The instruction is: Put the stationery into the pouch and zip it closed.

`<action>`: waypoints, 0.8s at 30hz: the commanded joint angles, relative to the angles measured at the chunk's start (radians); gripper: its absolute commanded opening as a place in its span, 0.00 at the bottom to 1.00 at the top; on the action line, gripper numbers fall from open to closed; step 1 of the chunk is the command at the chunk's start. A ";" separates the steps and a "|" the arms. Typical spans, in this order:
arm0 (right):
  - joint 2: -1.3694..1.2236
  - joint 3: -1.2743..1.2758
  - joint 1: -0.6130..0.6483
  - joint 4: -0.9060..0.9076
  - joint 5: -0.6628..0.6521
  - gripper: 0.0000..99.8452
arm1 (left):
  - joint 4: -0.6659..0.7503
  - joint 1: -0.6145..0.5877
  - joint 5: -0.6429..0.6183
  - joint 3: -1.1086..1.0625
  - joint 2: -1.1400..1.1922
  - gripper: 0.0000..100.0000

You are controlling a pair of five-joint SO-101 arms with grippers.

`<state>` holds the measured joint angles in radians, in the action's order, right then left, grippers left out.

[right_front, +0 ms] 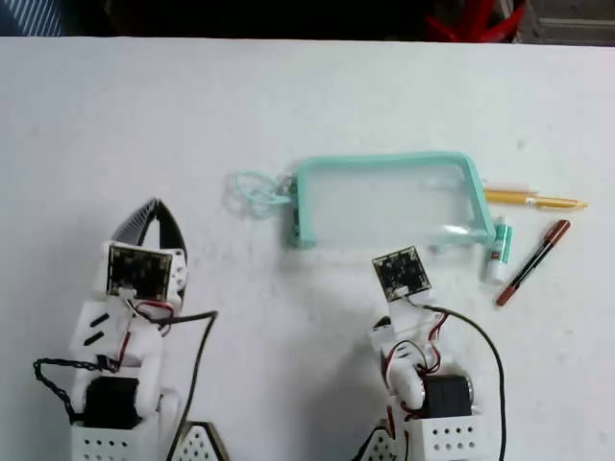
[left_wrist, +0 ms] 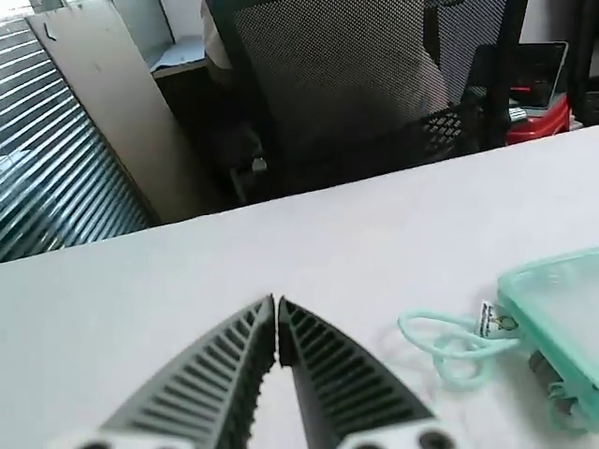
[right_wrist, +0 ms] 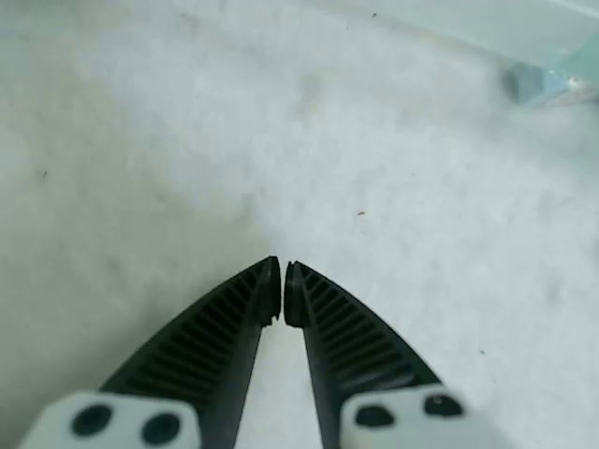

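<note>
A clear pouch point(right_front: 389, 202) with a mint-green border lies flat in the middle of the table, its looped cord point(right_front: 252, 192) trailing off its left end. In the left wrist view the pouch point(left_wrist: 562, 309) and cord point(left_wrist: 449, 346) lie to the right of my left gripper point(left_wrist: 277, 309), which is shut and empty. To the right of the pouch lie a yellow pencil point(right_front: 533, 199), a white glue stick point(right_front: 498, 254) with a green cap and a brown pen point(right_front: 533, 261). My right gripper point(right_wrist: 282, 271) is shut over bare table, just in front of the pouch edge point(right_wrist: 524, 28).
The white table point(right_front: 144, 115) stretches wide behind and to the left of the pouch. Beyond its far edge stand a mesh office chair point(left_wrist: 337, 75) and a slatted cabinet point(left_wrist: 56, 178). Cables run back along both arms.
</note>
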<state>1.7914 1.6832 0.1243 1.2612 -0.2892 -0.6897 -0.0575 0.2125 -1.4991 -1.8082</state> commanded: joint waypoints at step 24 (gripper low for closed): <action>0.007 0.008 -0.005 0.005 0.002 0.02 | -0.048 0.102 0.008 0.377 0.661 0.14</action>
<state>1.7914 1.6832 0.1243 1.2612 -0.2892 -0.7695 0.0361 0.2140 -1.2259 -1.3617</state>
